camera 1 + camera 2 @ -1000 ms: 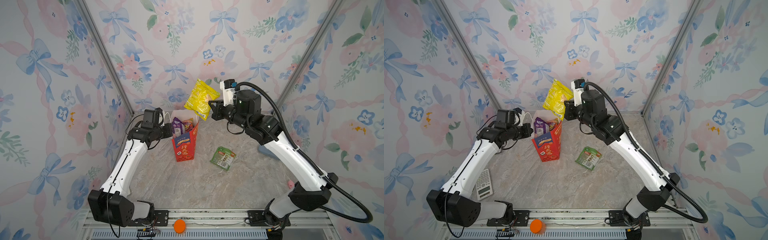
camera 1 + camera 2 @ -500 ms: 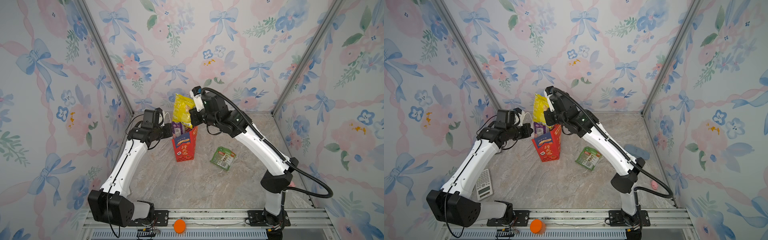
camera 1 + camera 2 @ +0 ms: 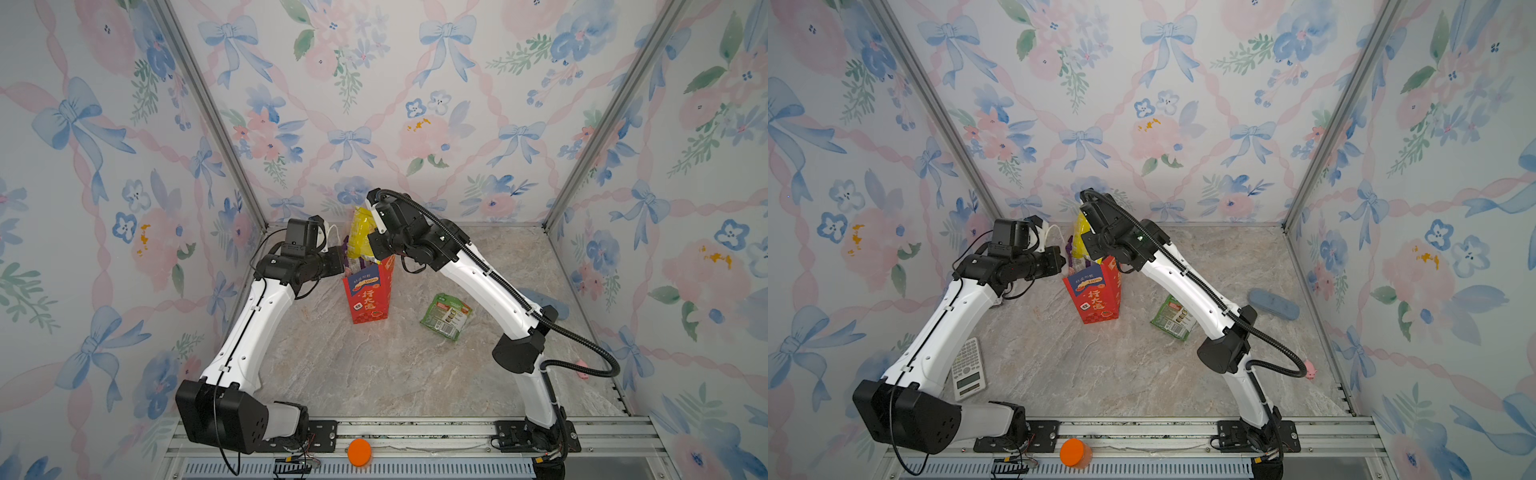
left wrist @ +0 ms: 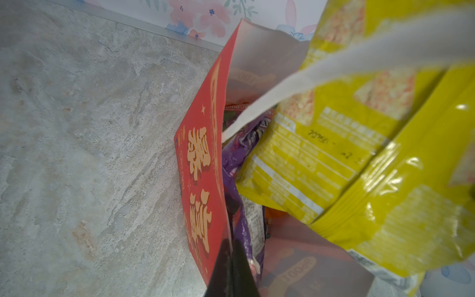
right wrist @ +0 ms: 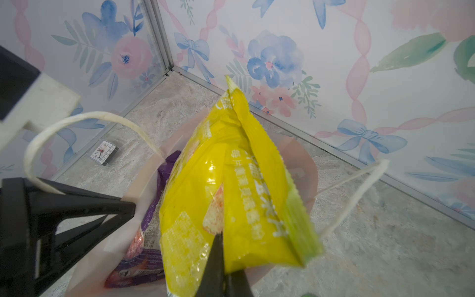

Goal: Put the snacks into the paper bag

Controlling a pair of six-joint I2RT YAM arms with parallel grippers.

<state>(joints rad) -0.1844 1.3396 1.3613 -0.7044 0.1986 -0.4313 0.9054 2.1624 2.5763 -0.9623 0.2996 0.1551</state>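
The red paper bag [image 3: 368, 297] [image 3: 1096, 299] stands upright at the back of the table, with a purple snack [image 5: 144, 257] and others inside it. My left gripper [image 3: 343, 262] [image 4: 229, 241] is shut on the bag's left wall [image 4: 200, 159], holding the mouth apart. The right gripper [image 3: 371, 249] [image 5: 225, 257] is shut on a yellow snack [image 3: 359, 232] [image 5: 221, 185], which hangs upright with its lower end in the bag's mouth. A green snack [image 3: 445, 316] [image 3: 1173, 318] lies flat on the table to the right of the bag.
A white calculator [image 3: 967, 370] lies by the left arm. A bluish-grey cylinder [image 3: 1273, 303] and a small pink thing [image 3: 1309, 369] sit near the right wall. A small clock [image 5: 104, 153] lies in the back left corner. The bag's white cord handles [image 5: 352, 195] hang loose.
The right arm has swung left and down, carrying the yellow snack from high beside the bag to its mouth. The left arm and the bag have stayed put.
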